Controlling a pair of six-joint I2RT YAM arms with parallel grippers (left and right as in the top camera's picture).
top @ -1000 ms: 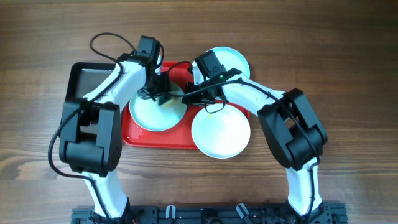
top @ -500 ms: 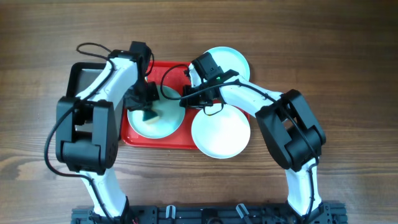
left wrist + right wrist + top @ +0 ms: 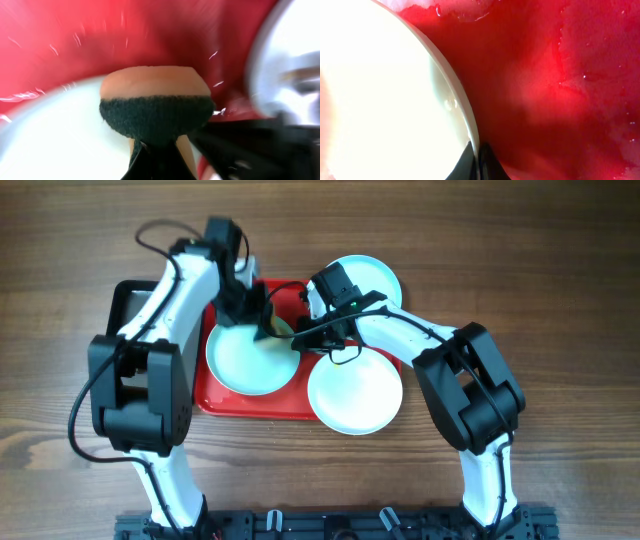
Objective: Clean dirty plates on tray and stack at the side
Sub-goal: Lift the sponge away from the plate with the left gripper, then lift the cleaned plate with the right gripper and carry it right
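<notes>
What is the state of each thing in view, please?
left tool: shut on the sponge.
right tool: shut on the left plate's rim.
sponge: held, raised above the left plate near its rim.
left plate: flat on the tray, pinched at its rim.
far plate: untouched, overlapping the tray's far right corner.
near plate: untouched, overlapping the tray's near right corner.
tray: lying flat, glossy.

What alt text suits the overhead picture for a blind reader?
Over a red tray, the left gripper holds a sponge above the plate in it, and the right gripper pinches that plate's rim. A second plate overlaps the tray's near right corner; a third plate sits by its far right corner.
</notes>
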